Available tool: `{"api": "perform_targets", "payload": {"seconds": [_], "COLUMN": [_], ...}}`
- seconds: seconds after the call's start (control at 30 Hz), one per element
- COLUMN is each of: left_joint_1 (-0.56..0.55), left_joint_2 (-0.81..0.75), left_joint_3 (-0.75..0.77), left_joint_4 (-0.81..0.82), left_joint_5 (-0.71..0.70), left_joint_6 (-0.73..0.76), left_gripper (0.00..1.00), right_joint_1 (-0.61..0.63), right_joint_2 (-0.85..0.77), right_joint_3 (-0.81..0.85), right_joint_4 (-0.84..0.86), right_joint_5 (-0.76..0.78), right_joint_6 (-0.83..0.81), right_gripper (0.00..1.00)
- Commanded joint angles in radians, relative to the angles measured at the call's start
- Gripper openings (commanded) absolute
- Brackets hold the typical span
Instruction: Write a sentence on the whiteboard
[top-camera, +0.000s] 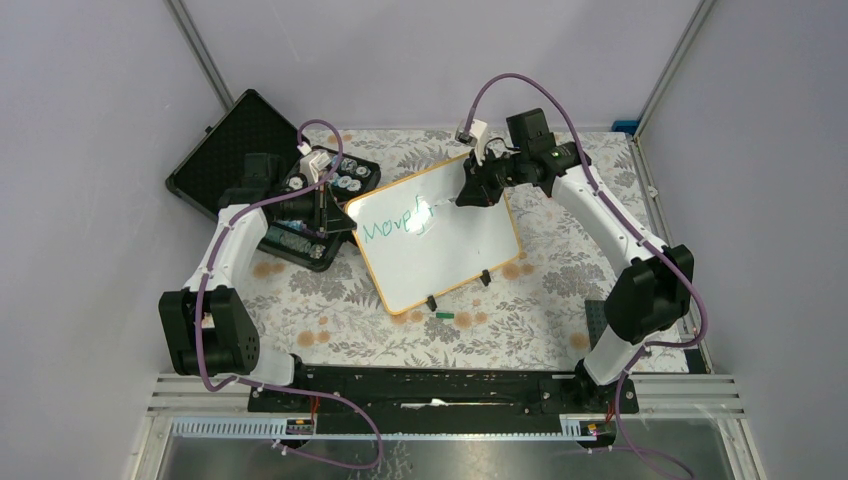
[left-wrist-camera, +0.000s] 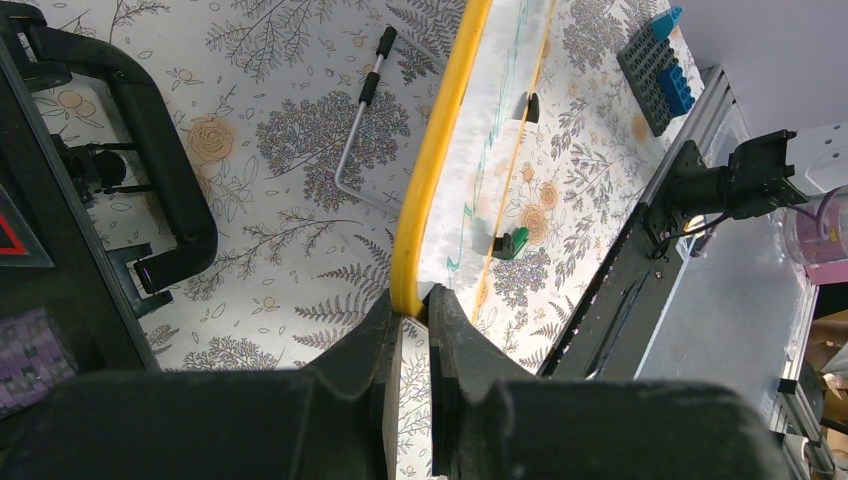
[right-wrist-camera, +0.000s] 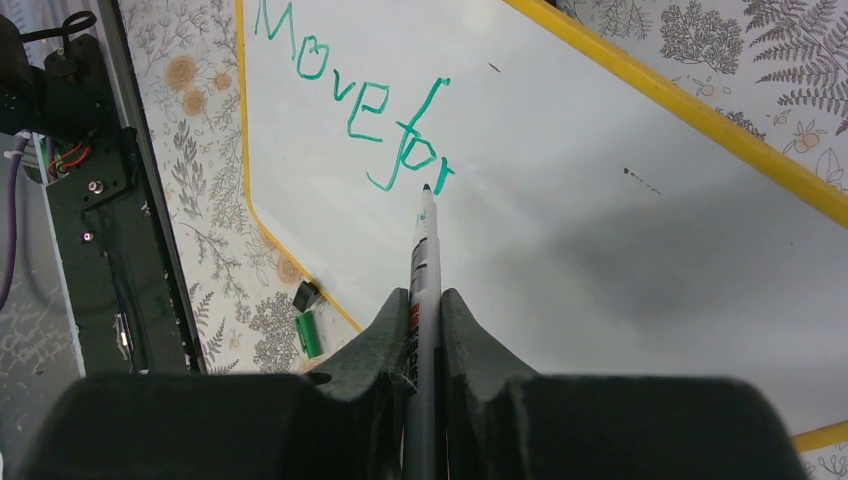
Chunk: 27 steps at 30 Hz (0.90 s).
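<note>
the whiteboard (top-camera: 440, 240), a glossy white rectangle with a thin orange-yellow rim, rounded corners and two small black clip feet, stands skewed and at a slant in the middle of the top view on the desk (top-camera: 545, 300), which is covered in a matte floral-print cloth. the left claw (left-wrist-camera: 418, 300) is pressed together on the board's yellow rim at the corner in the centre-left of the top view. i judge this pinch is there to keep the slick board from sliding under the pen's push. the right claw (right-wrist-camera: 422, 300) is pinching a slim grey-white marker (right-wrist-camera: 422, 240) along its barrel, so the dark tip points away from the wrist and appears to touch the board just beside the last letter. the green handwriting (right-wrist-camera: 350, 100), in loose, slightly wobbly strokes, reads "move for", running from the upper left of the right wrist view toward its centre. the sentence looks well short of done. a small green cap (right-wrist-camera: 309, 335) lies on the cloth just beside the board's edge, near a clip foot. a hard black case (top-camera: 235, 150) with foam lining stands open at the upper left of the top view.
</note>
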Motion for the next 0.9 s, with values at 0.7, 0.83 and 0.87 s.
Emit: {"api": "perform_targets", "payload": {"seconds": [0.7,0.83,0.87], "left_joint_1": [-0.028,-0.027,-0.028], "left_joint_2": [-0.007,-0.008,-0.008], "left_joint_3": [-0.001,-0.004,-0.004], "left_joint_4": [0.032,0.032,0.032], "left_joint_5": [-0.100,-0.100,-0.102], "left_joint_6": [0.088,0.087,0.088], "left_gripper": [0.00,0.00,0.00], "right_joint_1": [0.041,0.047,0.048], "right_joint_2": [0.010,0.018,0.019], "right_joint_3": [0.029,0.037,0.038], "right_joint_4": [0.029,0.029,0.029], "right_joint_5": [0.112,0.115,0.116], "right_joint_6": [-0.010,-0.007,-0.007], "right_gripper": [0.00,0.00,0.00]}}
